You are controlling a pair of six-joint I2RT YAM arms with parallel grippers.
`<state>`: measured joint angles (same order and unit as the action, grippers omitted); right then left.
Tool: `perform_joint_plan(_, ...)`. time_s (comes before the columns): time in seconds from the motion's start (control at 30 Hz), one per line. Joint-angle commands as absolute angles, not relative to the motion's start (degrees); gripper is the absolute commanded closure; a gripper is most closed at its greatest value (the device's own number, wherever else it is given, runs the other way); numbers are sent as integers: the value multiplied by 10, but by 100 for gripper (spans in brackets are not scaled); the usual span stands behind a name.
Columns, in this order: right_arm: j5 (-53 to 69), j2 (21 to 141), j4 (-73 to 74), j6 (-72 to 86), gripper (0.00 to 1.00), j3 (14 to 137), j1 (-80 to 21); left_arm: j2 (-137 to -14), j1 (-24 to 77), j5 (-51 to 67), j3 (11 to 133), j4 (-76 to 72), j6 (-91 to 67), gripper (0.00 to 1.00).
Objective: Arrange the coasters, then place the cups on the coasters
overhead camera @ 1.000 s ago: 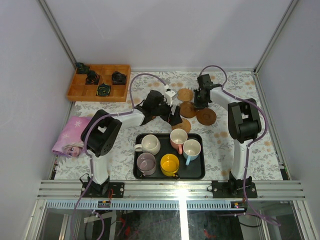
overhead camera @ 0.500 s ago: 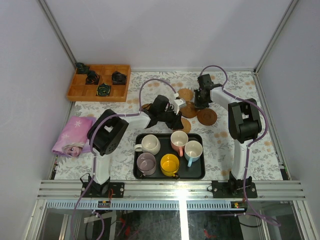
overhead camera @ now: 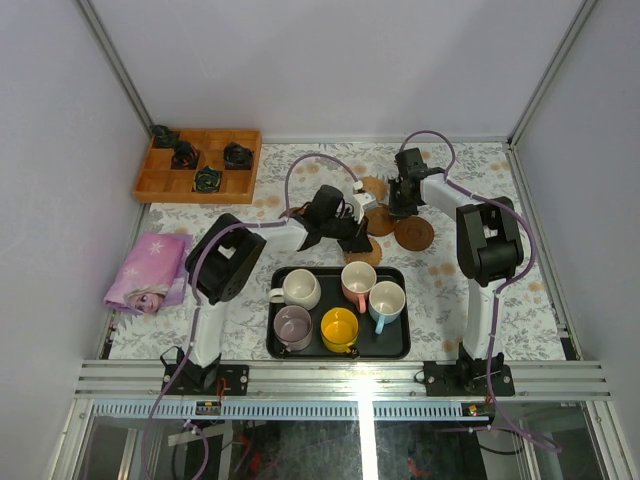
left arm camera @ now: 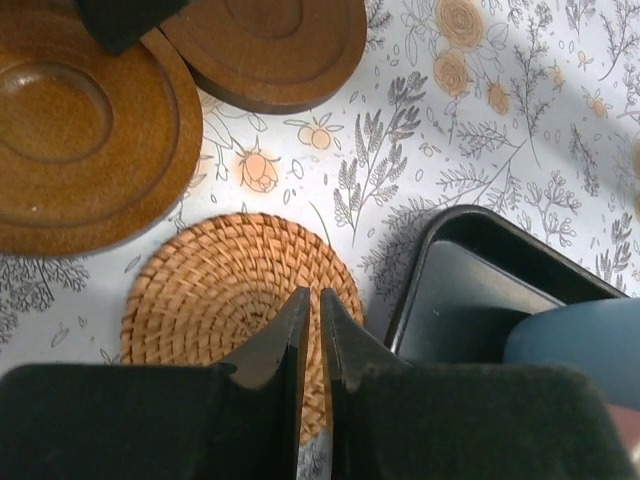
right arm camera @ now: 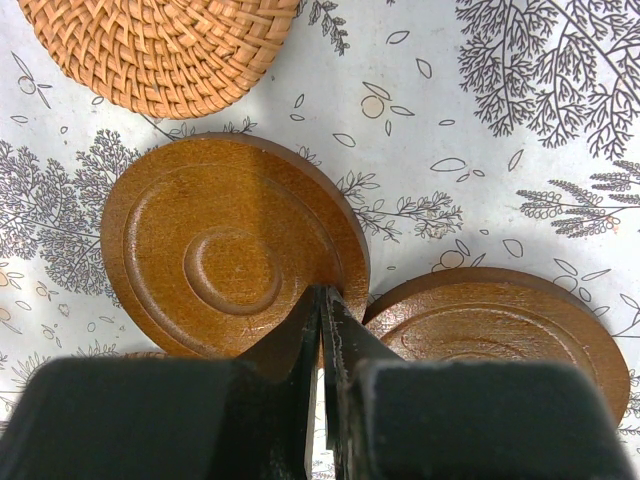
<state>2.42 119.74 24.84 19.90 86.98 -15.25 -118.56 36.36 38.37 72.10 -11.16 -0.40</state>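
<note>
Surface: floral-print tablecloth [overhead camera: 470,290] inside pale walls, both arm bases at 6 o'clock.
Coasters, place: bunched just beyond table centre toward 12–1 o'clock, past the far rim of the black tray [overhead camera: 398,345]; not yet spread out.
Coasters, count: five in view. Three are wood, the dark wooden coaster [overhead camera: 383,222], the second wooden coaster [overhead camera: 412,233] and a third. Two are woven, the near woven coaster [left arm camera: 220,290] and the far woven coaster [overhead camera: 370,186]. The third wooden one is partly hidden under the left arm.
Cups, count: five, all inside the tray at 6 o'clock: cream cup [overhead camera: 300,289], pink-handled cup [overhead camera: 357,276], blue-handled cup [overhead camera: 384,297], lilac cup [overhead camera: 293,326], yellow cup [overhead camera: 340,329].
Just changed: left gripper [left arm camera: 310,298] stood wide a second ago and has now closed, the arm having slid toward 4 o'clock.
Left gripper now: fingers together over the near woven coaster's edge; a pinch on it cannot be confirmed.
Right gripper [right arm camera: 323,295]: fingers together at the dark wooden coaster's rim, unchanged.
Meaning: arranging is probably under way; no cup is placed.
Outward: divided wooden box [overhead camera: 160,185] at 10 o'clock, pink printed cloth [overhead camera: 145,270] at 9 o'clock.
</note>
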Motion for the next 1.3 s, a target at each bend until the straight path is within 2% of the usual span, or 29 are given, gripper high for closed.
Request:
perform_joint_plan(0.0, 2, 1214, 292, 187, 95, 875, -146, -1219, 365, 385, 755, -144, -23, 92)
perform_joint_plan(0.2, 2, 1217, 298, 186, 95, 879, -146, -1260, 366, 391, 783, -98, -21, 91)
perform_joint_plan(0.43, 9, 1215, 301, 187, 95, 879, -146, -1271, 359, 314, 791, -43, -19, 91)
perform_joint_plan(0.77, 19, 1212, 300, 183, 95, 877, -146, -1234, 270, 240, 723, -58, -88, 91)
perform_joint_plan(1.27, 77, 1222, 315, 140, 95, 912, -186, -1276, 228, 227, 785, -52, -107, 87)
